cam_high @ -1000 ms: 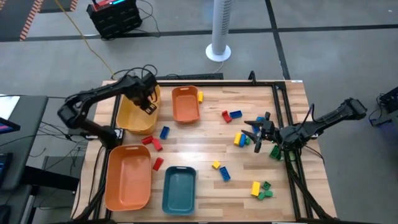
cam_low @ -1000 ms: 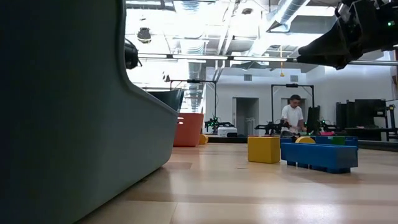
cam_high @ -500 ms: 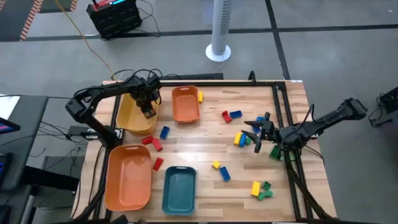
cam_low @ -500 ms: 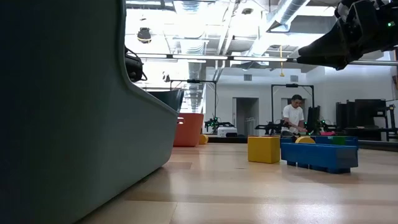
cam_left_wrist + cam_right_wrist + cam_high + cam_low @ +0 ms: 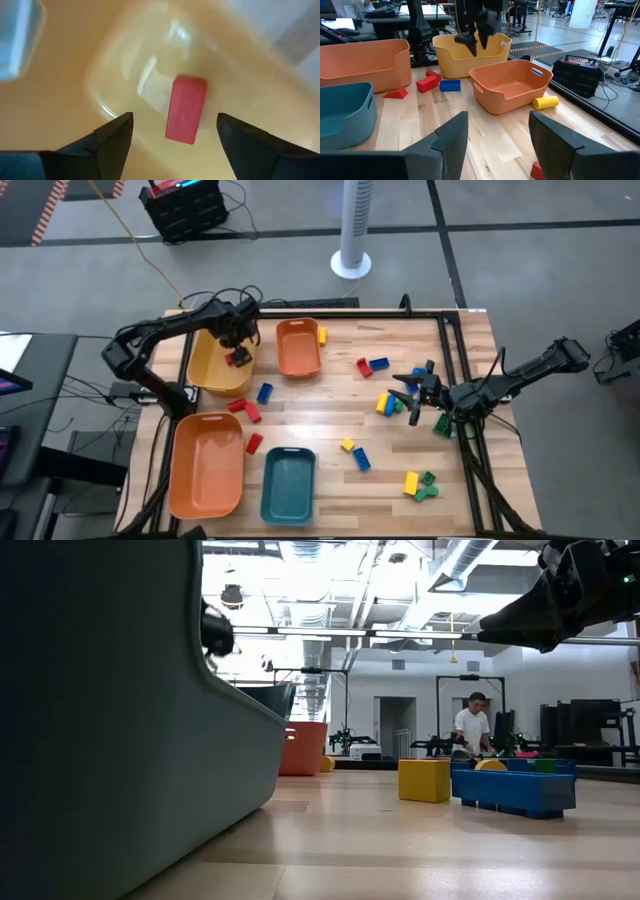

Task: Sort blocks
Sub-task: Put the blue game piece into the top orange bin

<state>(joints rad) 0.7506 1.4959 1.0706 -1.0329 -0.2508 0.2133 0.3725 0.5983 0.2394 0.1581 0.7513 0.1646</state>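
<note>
wood table [image 5: 330, 395] in a big lab, a person far back at a bench. my left gripper [image 5: 237, 340] hangs over the yellow tray [image 5: 215, 370], fingers spread, and a red block [image 5: 185, 108] sits loose between them above the tray floor. right gripper [image 5: 412, 393] waits parted and empty near the blocks [image 5: 383, 404] at the right side. risks as i see them: the red one bounces out over the rim, or i clip the tray wall lifting out and shove it into the orange tray [image 5: 298, 346] beside it.
</note>
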